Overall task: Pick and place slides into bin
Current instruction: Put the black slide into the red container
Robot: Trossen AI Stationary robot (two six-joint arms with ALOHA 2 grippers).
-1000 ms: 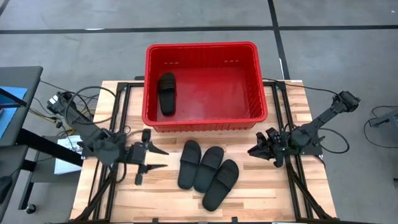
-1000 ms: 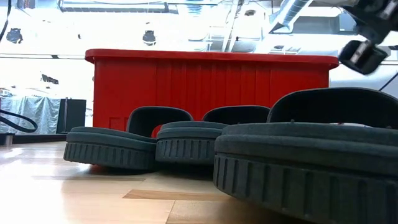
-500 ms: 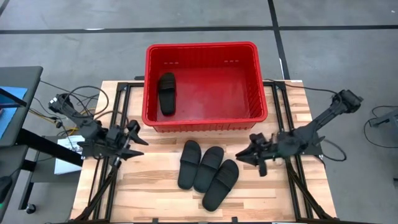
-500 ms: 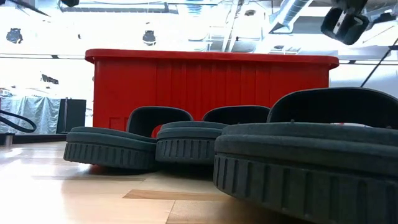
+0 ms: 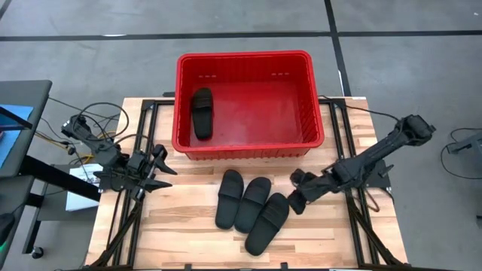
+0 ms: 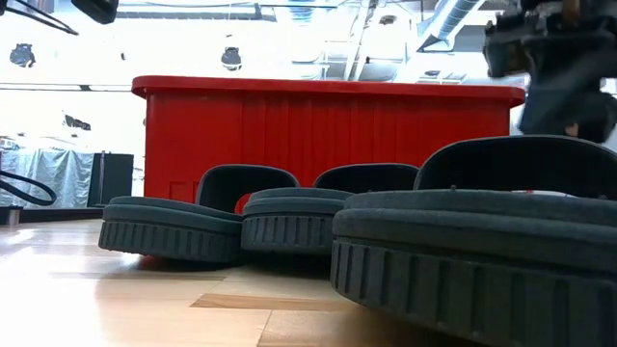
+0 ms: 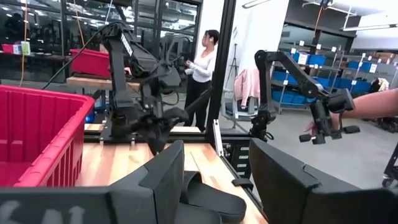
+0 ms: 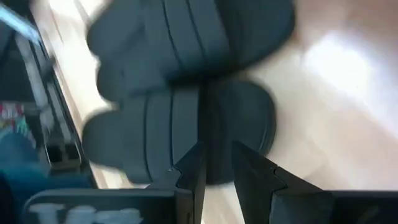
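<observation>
The red bin stands at the table's far middle, with one black slide lying flat in its left part. Three more slides lie side by side, soles down, on the wood in front of the bin; they also fill the low view. My right gripper hovers just right of the rightmost slide, its fingers a narrow gap apart, above the slides. My left gripper is open and empty left of the slides, also in its wrist view.
Black frame rails run along both table sides. Bare wood lies near the front edge. Beyond the table a person stands, a hand holds another arm, and cables hang at the left.
My right gripper has gone toward the table's left and near edge, down toward the rightmost slide on the table. My left gripper has drawn back toward the table's left and far edge and turned. The slides have not moved.
</observation>
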